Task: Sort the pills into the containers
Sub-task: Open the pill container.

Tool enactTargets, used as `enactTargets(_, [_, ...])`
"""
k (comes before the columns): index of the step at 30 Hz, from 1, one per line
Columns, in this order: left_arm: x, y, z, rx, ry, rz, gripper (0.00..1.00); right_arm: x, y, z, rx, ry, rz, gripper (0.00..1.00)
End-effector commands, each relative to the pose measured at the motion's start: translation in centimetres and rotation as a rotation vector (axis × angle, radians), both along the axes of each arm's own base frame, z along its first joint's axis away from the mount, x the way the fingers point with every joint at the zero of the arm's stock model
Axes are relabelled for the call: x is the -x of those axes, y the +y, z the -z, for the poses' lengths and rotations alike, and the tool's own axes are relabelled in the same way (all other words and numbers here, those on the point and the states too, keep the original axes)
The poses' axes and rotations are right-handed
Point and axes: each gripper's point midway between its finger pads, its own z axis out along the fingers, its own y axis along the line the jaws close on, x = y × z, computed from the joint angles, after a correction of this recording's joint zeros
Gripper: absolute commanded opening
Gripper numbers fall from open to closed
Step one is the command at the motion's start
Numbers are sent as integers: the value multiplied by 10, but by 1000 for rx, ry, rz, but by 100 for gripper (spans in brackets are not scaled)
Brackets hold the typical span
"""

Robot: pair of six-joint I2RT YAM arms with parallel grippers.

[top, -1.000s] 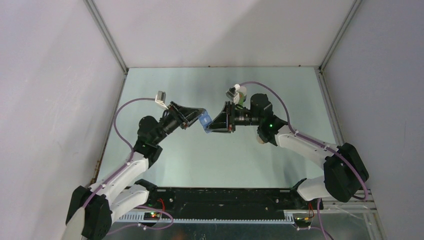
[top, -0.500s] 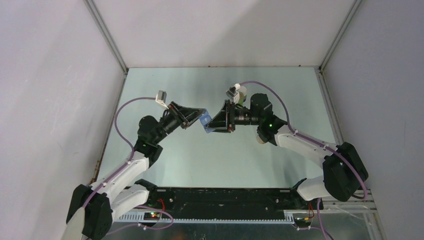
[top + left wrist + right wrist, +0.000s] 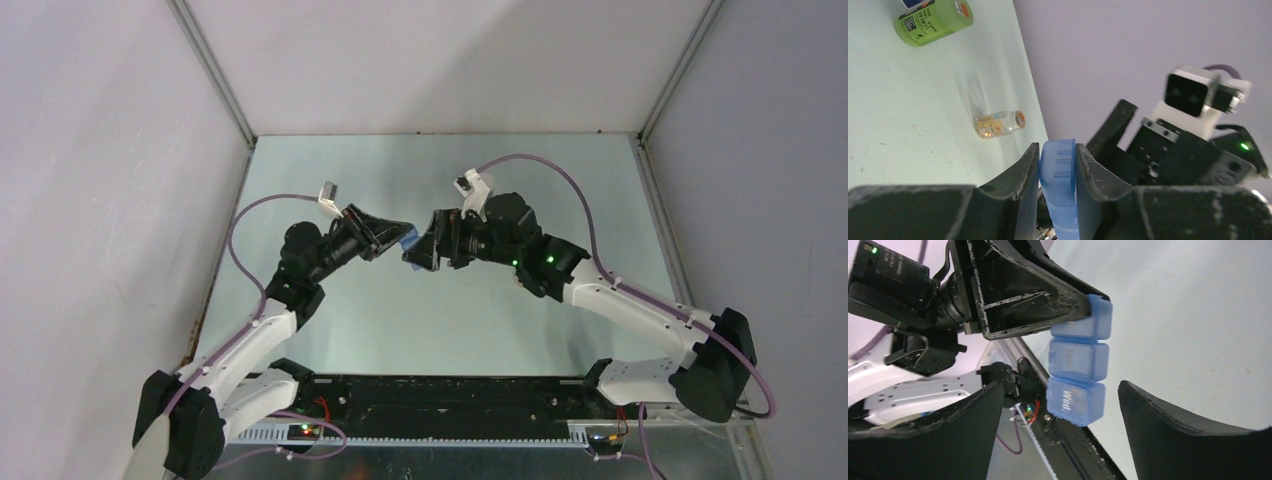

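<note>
The left tool is clenched on a blue pill box, a strip of joined compartments, and holds it in the air over the middle of the table. In the left wrist view its two dark fingers press flat against the broad sides of the strip's top end, and the box stands up between them, edge-on to that camera.

The right tool faces it from the other side with its jaws spread wide. In its own wrist view the fingers stand apart on either side of the strip's free end, with clear gaps to the box, touching nothing. Three compartments show there: the top one is pinched by the left tool, the middle one hangs free, and the lowest one reads "Wed."

On the table beyond the box, near the side wall, a small clear bottle with an orange cap lies on its side, with orange contents visible inside. Farther off, a green bottle with an orange-and-white label also lies on the table, just beside a third container cut off by the picture's edge
</note>
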Motion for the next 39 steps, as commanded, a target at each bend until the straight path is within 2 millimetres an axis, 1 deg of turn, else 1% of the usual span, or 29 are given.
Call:
enactTargets(1, [-5,1,-6,-51,-26,-15,0,-25,-11,-11,198,-192,156,87])
enactTargets(2, [-5,1,-4,-53,-21,-12,0,-22,-11,-2,253,-183,161,84])
enactTargets(3, [-5,1,-3,-53,-19,-11,0,-22,-5,-4,275,-197,151,82])
enactTargets(4, [-6,1,-2,-54,-18,-10,0,-23,-7,3,320,-194,166,80])
enactTargets(5, [-5,0,-1,-55,-16,-8,0,-21,-1,3,338,-209,156,78])
enactTargets(6, [-5,0,0,-56,-13,-7,0,-23,-2,6,365,-216,169,77])
enactTargets(9, [-5,-1,3,-58,-9,-4,0,-24,5,8,409,-250,168,73])
enactTargets(10, [-5,-1,4,-58,-6,-3,0,-27,4,11,433,-255,180,73])
enactTargets(14, [-4,-1,5,-58,-5,-3,0,-30,9,20,520,-273,166,67])
enactTargets(15, [-4,-1,5,-58,-4,-2,0,-29,11,17,524,-280,161,64])
enactTargets(16, [-4,-1,7,-60,-2,-1,0,-30,12,20,539,-286,160,64])
enactTargets(21, [-4,-2,9,-62,0,4,0,-28,20,16,509,-301,141,53])
enactTargets(26, [-2,-2,10,-65,-13,8,0,-28,23,6,460,-311,138,49])
enactTargets(30, [-2,-2,9,-67,-25,10,0,-26,25,1,399,-276,115,45])
enactTargets(33, [-1,-2,8,-69,-35,12,0,-25,22,-5,345,-249,112,45])
enactTargets(34, [-1,-2,8,-70,-36,12,0,-24,24,-8,321,-243,99,44])
enactTargets(39, [-1,-2,8,-65,-38,13,0,-27,16,-15,221,-162,115,47])
